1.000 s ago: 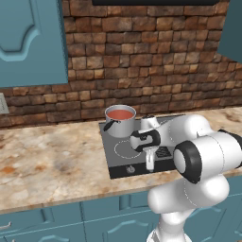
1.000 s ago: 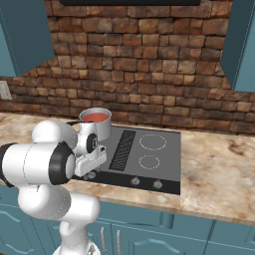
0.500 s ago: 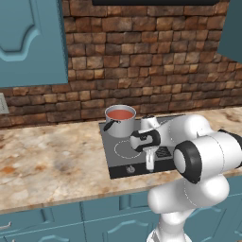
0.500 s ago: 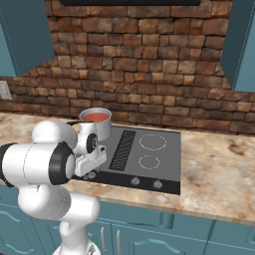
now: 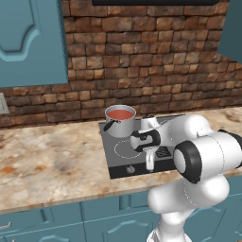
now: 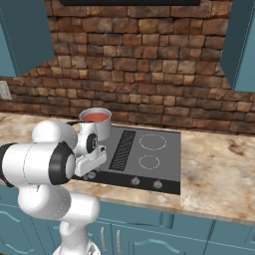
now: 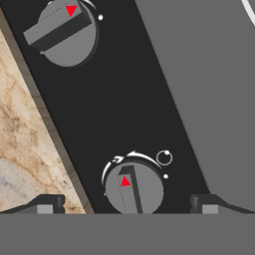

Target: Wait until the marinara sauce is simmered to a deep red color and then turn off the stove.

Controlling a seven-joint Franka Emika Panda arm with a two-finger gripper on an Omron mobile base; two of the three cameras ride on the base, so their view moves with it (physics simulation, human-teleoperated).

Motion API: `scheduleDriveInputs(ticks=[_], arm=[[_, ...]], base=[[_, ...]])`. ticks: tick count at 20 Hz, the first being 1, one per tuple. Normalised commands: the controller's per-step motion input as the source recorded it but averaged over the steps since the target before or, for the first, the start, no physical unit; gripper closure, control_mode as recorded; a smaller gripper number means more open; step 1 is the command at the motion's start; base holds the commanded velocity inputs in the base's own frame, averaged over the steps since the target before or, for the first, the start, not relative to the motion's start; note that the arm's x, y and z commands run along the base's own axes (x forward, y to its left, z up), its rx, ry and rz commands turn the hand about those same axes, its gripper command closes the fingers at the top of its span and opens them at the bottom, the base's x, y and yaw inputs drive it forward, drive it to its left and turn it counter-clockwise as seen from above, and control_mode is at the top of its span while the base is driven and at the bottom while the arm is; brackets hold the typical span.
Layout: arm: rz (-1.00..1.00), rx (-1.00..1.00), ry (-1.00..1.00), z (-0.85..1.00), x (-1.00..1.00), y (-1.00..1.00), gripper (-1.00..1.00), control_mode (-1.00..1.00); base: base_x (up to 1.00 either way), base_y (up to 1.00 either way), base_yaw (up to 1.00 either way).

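The marinara sauce (image 5: 120,114) is a smooth orange-red disc filling a small grey steel pot (image 5: 120,125) on the back left burner of the stove (image 5: 113,160). From the right base view the sauce (image 6: 94,116) shows in the same pot (image 6: 96,127) on the stove (image 6: 164,152). My gripper (image 5: 149,163) points down over the stove's front edge, open. In the hand view my gripper (image 7: 127,206) straddles a round grey knob (image 7: 133,188) with a red triangle; its fingertips (image 7: 47,204) stand apart from it on both sides. A second knob (image 7: 64,30) lies further along the panel.
Speckled beige counter (image 5: 52,160) runs on both sides of the stove, its edge (image 7: 30,139) close beside the knob panel. Two more knobs (image 6: 134,182) sit at the front right, and a black ribbed grille (image 6: 122,149) runs down the middle. The brick wall (image 6: 149,74) rises behind.
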Motion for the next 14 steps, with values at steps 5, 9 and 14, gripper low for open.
scheduleDriveInputs(ticks=[5, 9, 14], arm=[[0.0, 0.0, 0.0, 0.0, 0.0, 0.0, -1.0, -1.0], [0.0, 0.0, 0.0, 0.0, 0.0, 0.0, -1.0, -1.0], [0.0, 0.0, 0.0, 0.0, 0.0, 0.0, -1.0, -1.0]], base=[[0.0, 0.0, 0.0], [0.0, 0.0, 0.0], [0.0, 0.0, 0.0]])
